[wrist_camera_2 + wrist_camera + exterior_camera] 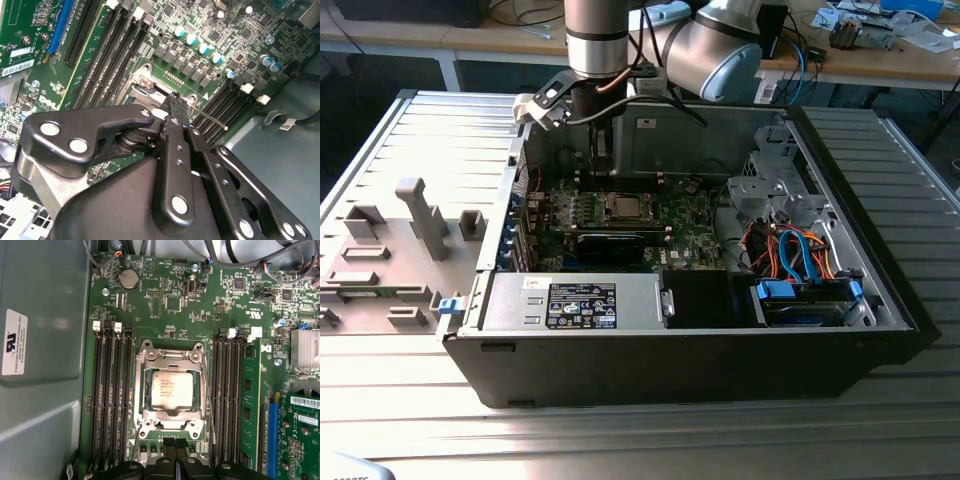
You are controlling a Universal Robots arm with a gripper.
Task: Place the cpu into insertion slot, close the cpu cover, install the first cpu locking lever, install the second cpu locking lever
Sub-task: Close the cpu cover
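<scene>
On the ribbed metal bench point(620, 440) lies an open computer case point(700, 360), its power supply point(570, 300) along the nearest wall. Past that the green motherboard point(690, 225) lies flat on the case floor. Near its middle the cpu point(625, 207) sits in the insertion slot point(172, 413), flat, with its dull metal top facing up point(172, 390). In the first wrist view its slightly longer edges run at right angles to the long memory slots point(112, 400) on either side.

The cpu cover point(141, 390) lies down flat over it, framing the chip through its window. A thin wire lever point(209, 405) runs along one side of the socket, in line with the memory slots. In the second wrist view it slants away from the claw's tip point(210, 120).

Just beyond the socket in the exterior view, the claw point(603, 165) hangs straight down from the arm. In both wrist views its fingers are pressed together point(176, 445), tips right at the socket's edge point(175, 100). Nothing is pinched between them.
</scene>
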